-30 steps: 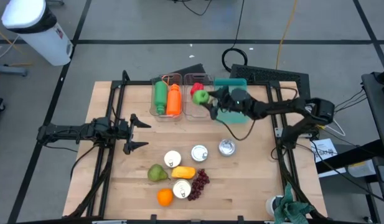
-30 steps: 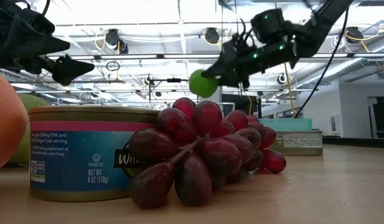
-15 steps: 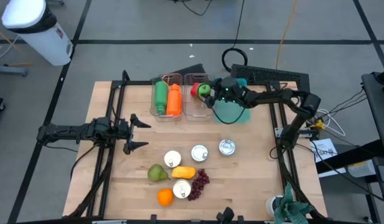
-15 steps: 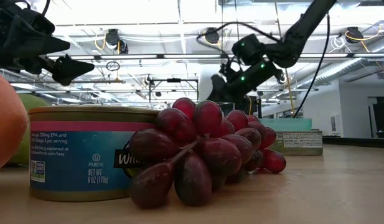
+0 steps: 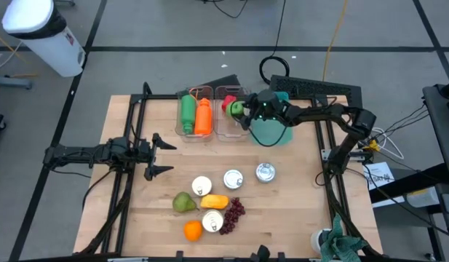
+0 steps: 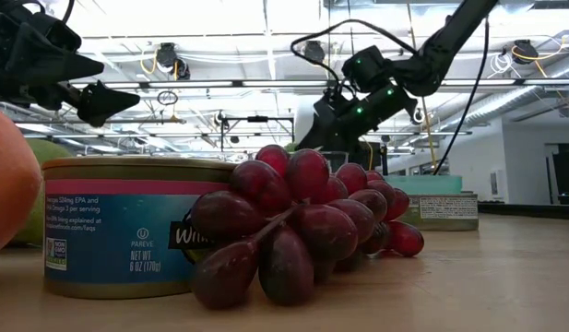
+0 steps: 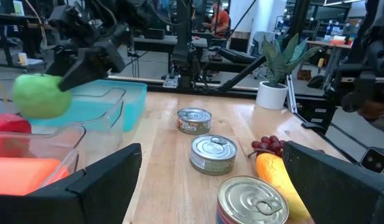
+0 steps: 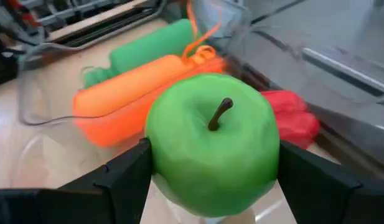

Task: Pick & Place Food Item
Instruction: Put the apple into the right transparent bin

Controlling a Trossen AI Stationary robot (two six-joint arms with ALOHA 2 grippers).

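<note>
We see cans (image 5: 232,179) and grapes (image 5: 233,211) at six o'clock on the tabletop (image 5: 297,211), left gripper (image 5: 157,153) spread wide at nine, right gripper (image 5: 242,113) pinching a green apple (image 5: 237,109) over the clear bin (image 5: 228,125) at twelve

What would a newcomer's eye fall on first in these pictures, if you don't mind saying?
Probably the bright green apple gripped in the right claw, held above the clear plastic bin at the table's far side, where a red item already lies. Next, the neighbouring clear bin holding a green and an orange bottle, and the cluster of cans, dark red grapes and fruit near the front edge. The left claw waits open, empty.
</note>
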